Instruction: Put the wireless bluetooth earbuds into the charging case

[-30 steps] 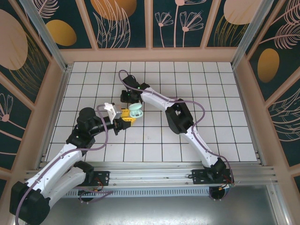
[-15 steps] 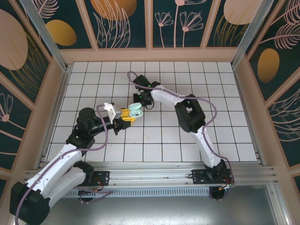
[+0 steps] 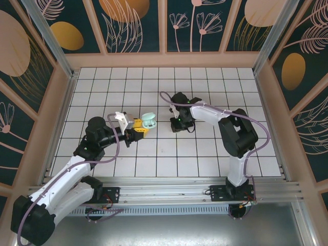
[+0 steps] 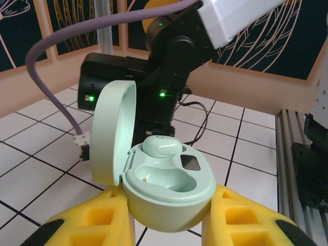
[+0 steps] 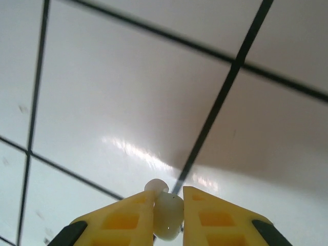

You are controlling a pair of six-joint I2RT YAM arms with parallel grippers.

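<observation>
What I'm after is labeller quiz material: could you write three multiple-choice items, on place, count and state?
1. Where is the mint case? A on the tiles; B in the left gripper; C against the back wall.
2. How many earbuds sit in it? A none; B one; C two.
3. The right gripper is: A wide open; B shut on nothing; C shut on a loose earbud.
Key: 1 B, the gripper clamps it; 2 B, one well empty; 3 C, bud pinched in it.

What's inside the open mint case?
One mint earbud sits at the back of the case; the near socket is empty. The yellow left fingers cover its underside.
</observation>
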